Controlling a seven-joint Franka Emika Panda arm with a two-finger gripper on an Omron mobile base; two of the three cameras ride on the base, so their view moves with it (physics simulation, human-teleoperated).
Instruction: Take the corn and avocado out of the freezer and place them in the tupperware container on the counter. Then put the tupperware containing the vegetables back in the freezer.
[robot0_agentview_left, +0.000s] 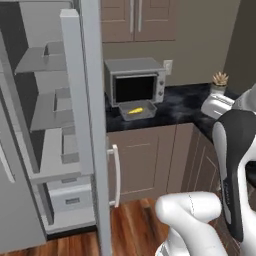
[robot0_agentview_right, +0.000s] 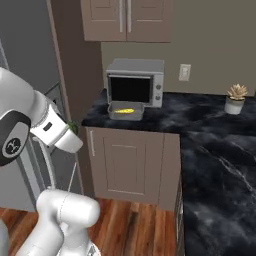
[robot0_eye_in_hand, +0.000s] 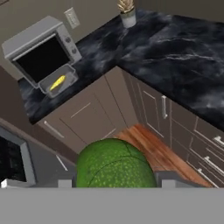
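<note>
The gripper (robot0_eye_in_hand: 113, 186) is clenched on the avocado (robot0_eye_in_hand: 114, 164), whose dark green, rounded body sits between the fingertips in the hand view, above the wooden floor (robot0_eye_in_hand: 151, 146) in front of the brown cabinet doors (robot0_eye_in_hand: 89, 116). The corn (robot0_agentview_left: 135, 110) lies inside the tupperware container (robot0_agentview_left: 137, 111), which rests on the black marbled worktop (robot0_agentview_right: 210, 120) just in front of the grey microwave (robot0_agentview_right: 135, 81). The freezer (robot0_agentview_left: 55, 125) stands open at the left, its grey shelves and pale drawers showing.
</note>
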